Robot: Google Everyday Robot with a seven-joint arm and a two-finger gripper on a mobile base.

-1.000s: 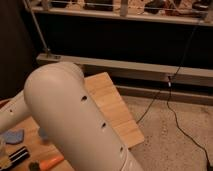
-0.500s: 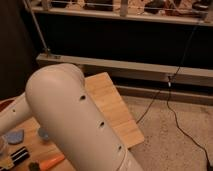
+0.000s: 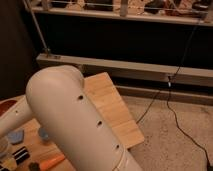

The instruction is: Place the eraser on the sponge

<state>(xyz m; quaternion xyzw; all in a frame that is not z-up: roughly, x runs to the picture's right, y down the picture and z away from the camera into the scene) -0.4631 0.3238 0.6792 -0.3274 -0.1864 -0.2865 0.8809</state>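
The eraser (image 3: 20, 154), a black bar with a pale stripe, lies on the wooden table (image 3: 107, 100) at the lower left. Just above it rests the sponge (image 3: 15, 136), a flat light-blue pad, apart from the eraser. My cream arm (image 3: 75, 120) fills the foreground and reaches down to the left. The gripper (image 3: 4, 152) shows only as a pale shape at the left edge, beside the eraser. Nothing lies on the sponge.
An orange carrot (image 3: 52, 161) and a small dark round thing (image 3: 34, 166) lie at the bottom edge. A small blue shape (image 3: 44, 134) peeks out by the arm. A cable (image 3: 172, 107) runs across the speckled floor on the right, and a dark shelf unit (image 3: 125, 65) stands behind.
The arm has shifted a little, uncovering more of the table's lower left with the eraser, carrot and blue shapes. The objects themselves have not visibly moved.
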